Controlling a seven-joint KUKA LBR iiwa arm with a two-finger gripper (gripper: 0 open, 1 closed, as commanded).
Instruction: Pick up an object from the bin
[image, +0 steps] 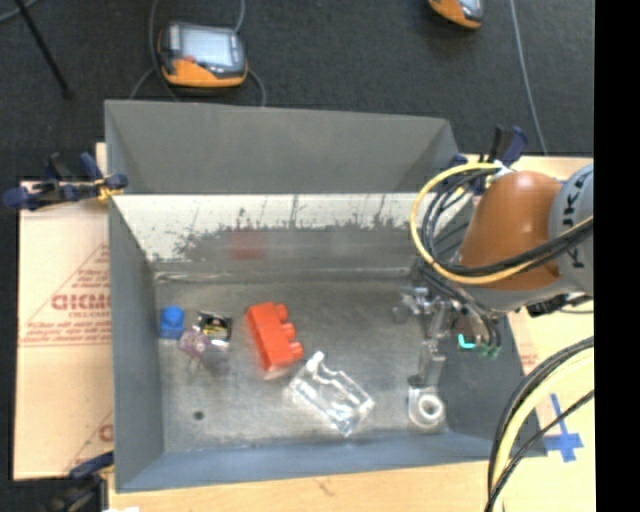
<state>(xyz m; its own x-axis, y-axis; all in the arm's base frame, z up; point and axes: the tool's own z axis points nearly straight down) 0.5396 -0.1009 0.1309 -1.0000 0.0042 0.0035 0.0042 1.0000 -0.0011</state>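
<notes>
The grey metal bin (135, 380) bears four loose things on its floor. A small blue cap (172, 321) lies at the left, with a clear-and-black trinket (205, 337) just beside it. Toward the middle are a red-orange building brick (273, 337) and crumpled clear plastic (330, 393). The white ring (427, 410) at the right is the end of the arm's gripper.

Orange-capped arm, wrapped in looped cables.
A rounded orange cover (510, 228) caps the wrist. Yellow and black cables (437, 225) loop round its edge, a pale link (578, 205) with dark lettering adjoins it, and below it is the slim silvery gripper (428, 365), beside a small green light (468, 342).
</notes>
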